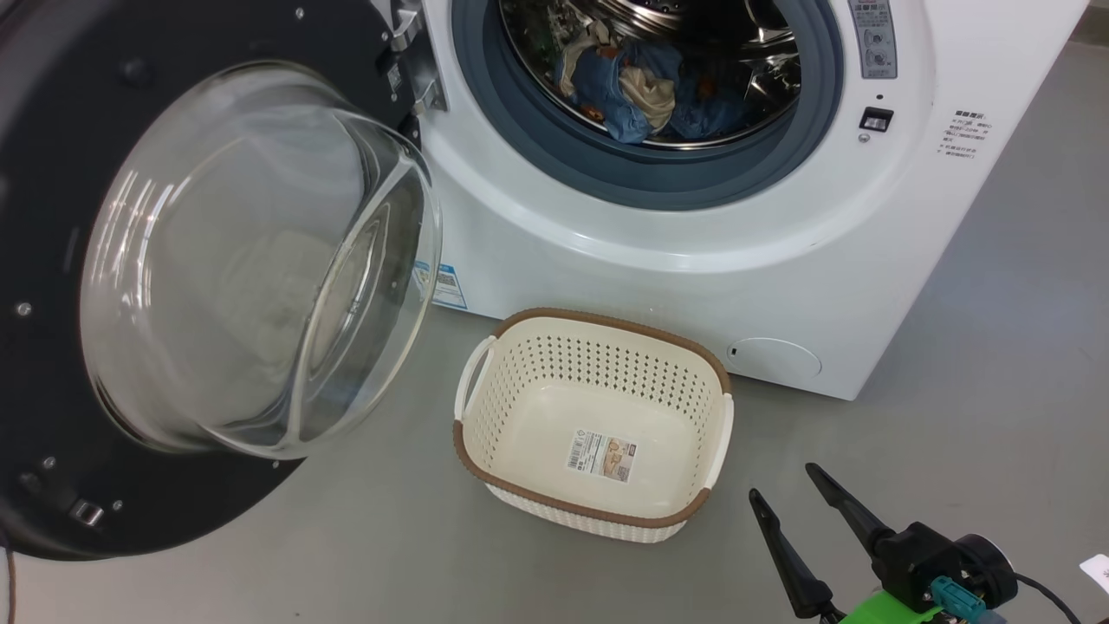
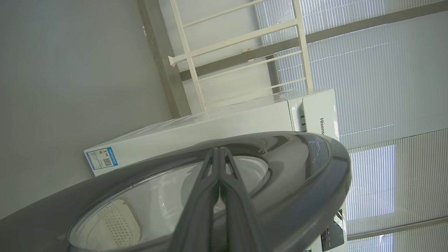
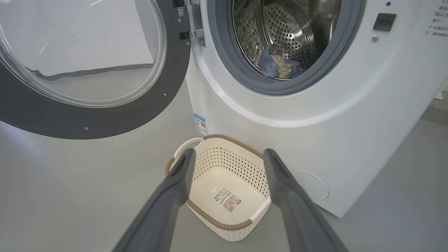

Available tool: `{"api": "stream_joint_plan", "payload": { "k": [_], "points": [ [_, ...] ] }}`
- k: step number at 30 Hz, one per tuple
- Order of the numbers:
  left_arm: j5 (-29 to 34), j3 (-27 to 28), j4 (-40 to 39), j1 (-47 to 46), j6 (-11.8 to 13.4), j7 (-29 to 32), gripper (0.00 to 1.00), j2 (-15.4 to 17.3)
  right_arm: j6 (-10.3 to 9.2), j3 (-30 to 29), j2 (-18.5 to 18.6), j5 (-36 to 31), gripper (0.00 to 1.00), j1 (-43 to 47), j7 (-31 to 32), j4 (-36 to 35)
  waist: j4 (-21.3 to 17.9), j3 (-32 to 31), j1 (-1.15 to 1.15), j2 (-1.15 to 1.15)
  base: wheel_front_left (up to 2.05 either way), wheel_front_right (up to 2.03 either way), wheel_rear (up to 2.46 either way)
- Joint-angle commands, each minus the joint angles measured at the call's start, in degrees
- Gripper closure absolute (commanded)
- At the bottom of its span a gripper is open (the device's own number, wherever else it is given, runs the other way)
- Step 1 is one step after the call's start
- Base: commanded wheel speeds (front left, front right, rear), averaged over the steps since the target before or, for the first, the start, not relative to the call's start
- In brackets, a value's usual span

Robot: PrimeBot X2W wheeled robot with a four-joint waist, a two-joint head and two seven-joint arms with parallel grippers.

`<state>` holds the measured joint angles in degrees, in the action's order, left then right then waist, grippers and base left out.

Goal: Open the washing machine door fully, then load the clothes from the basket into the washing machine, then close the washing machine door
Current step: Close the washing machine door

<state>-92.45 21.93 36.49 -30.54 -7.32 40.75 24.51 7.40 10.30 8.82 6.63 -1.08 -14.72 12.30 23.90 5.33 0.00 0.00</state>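
Note:
The washing machine [image 1: 693,234] stands with its door [image 1: 61,173] swung wide to the left, the glass porthole [image 1: 251,260] bulging toward me. The clothes [image 1: 645,91], blue with a cream piece, lie inside the steel drum, also seen as the clothes [image 3: 276,63]. The basket [image 1: 598,364] sits on the floor before the machine with only a label on its bottom. My right gripper [image 1: 781,482] is open, low at the right; in its wrist view the right gripper [image 3: 229,154] frames the basket [image 3: 241,168]. My left gripper [image 2: 218,151] is shut on nothing, lying close over the door's outer face [image 2: 308,168].
Grey floor [image 1: 996,390] surrounds the machine, with room to the right. A round service cap [image 1: 774,357] sits low on the machine's front. The left wrist view shows a white railing [image 2: 245,38] and window blinds [image 2: 385,70] behind the machine [image 2: 210,129].

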Motion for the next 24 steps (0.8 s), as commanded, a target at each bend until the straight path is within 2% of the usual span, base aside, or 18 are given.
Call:
{"api": "stream_joint_plan", "payload": {
  "k": [1,11,19,24],
  "points": [
    [-0.62,0.95,-2.31,0.44,-0.16,1.33,1.0,2.16,0.09,0.98,-0.01,-0.14,0.0,-0.64,-0.28,-1.36,0.01,0.21,0.0,0.0,0.0,0.0,0.0],
    [-2.14,-0.85,-7.85,2.37,-0.16,8.03,1.0,-0.48,0.09,-0.07,-1.05,-0.5,0.0,-0.97,-0.28,-1.32,0.41,1.29,0.0,0.0,0.0,0.0,0.0],
    [-5.01,-2.36,-15.98,4.76,-0.16,14.44,1.0,-3.93,0.09,-1.14,-2.08,-0.78,0.0,-1.65,-0.28,-1.35,0.3,2.04,0.0,0.0,0.0,0.0,0.0],
    [-4.99,-3.96,-21.56,6.08,-0.16,16.17,1.0,-5.99,0.09,-1.28,-3.07,-0.72,0.0,-2.34,-0.28,-1.42,-0.43,2.1,0.0,0.0,0.0,0.0,0.0]
  ]
}}
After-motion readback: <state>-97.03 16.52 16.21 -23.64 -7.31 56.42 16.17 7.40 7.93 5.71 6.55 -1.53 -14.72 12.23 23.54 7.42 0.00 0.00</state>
